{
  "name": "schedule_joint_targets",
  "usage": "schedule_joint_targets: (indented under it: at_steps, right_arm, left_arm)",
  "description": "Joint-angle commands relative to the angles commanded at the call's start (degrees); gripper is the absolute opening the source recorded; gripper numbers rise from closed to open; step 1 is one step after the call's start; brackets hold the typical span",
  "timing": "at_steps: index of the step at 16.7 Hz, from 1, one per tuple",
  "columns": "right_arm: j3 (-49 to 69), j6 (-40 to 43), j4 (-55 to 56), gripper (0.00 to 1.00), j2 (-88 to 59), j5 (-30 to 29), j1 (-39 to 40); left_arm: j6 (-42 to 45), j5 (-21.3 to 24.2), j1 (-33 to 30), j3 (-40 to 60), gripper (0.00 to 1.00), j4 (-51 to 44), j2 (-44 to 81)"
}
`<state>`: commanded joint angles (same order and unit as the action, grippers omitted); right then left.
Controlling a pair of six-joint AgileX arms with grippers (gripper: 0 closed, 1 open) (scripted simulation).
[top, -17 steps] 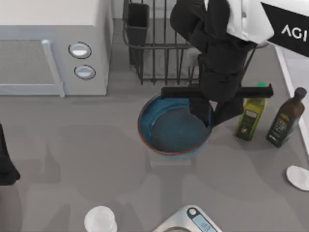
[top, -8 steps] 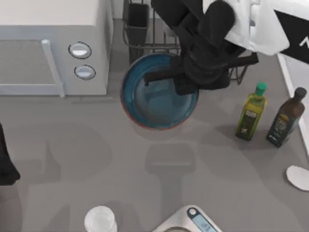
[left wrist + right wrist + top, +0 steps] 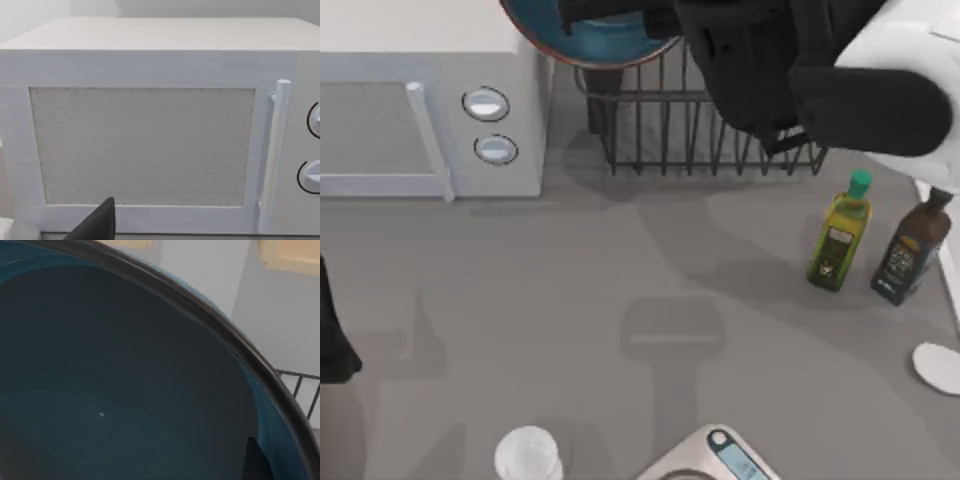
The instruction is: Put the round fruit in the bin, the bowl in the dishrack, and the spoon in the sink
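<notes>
**Bowl lifted over rack, not yet set down**

Since a second ago the bowl [image 3: 590, 30] has left the table centre, where it sat below the rack, and now hangs high at the top edge of the top view, over the rack's [image 3: 710, 120] left end and the microwave's [image 3: 430, 100] corner. Right arm has swung up and back with it. A right gripper finger shows inside the bowl, at its rim; gripper judged clamped on the bowl rim, since the bowl rides clear of any support. Right wrist view looks straight into the bowl's [image 3: 125, 390] interior, with a bit of rack wire [image 3: 300, 385] past the rim.

Left arm parked at the table's left edge, facing the microwave door [image 3: 142, 145]; finger state cannot be told.

Progress: bowl step underway, carried but not placed. Fruit, bin and sink not in frame; a pale object [image 3: 938, 366] at the right edge may be the spoon, uncertain. Fruit and spoon steps look outstanding.

Containers: bowl empty. Rack bars visible hold nothing. A translucent cup [image 3: 528, 455] at the near edge looks empty.
</notes>
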<state>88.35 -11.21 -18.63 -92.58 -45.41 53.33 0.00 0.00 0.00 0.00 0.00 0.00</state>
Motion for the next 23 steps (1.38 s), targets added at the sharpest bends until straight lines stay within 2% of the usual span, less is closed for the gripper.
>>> schedule_joint_targets:
  at_steps: [3, 5, 10, 13, 16, 23]
  right_arm:
    - [-3.53, 5.57, 10.94, 0.0, 5.92, -9.31, 3.61]
    - [-5.19, 8.12, 15.29, 0.0, 8.67, -13.46, 5.26]
    - [-5.99, 9.4, 17.28, 0.0, 10.0, -15.4, 6.12]
    - [-5.88, 9.34, 18.01, 0.0, 9.01, -14.53, 5.05]
    - [-6.72, 9.51, 23.44, 0.0, 3.51, -10.44, 0.9]
    - [-9.51, 9.87, 50.03, 0.0, -16.43, 0.49, -10.26]
  left_arm:
    - [0.0, 0.0, 0.0, 0.0, 1.0, 0.0, 0.0]
    - [0.0, 0.0, 0.0, 0.0, 1.0, 0.0, 0.0]
    - [0.0, 0.0, 0.0, 0.0, 1.0, 0.0, 0.0]
    - [0.0, 0.0, 0.0, 0.0, 1.0, 0.0, 0.0]
    - [0.0, 0.0, 0.0, 0.0, 1.0, 0.0, 0.0]
    - [0.0, 0.0, 0.0, 0.0, 1.0, 0.0, 0.0]
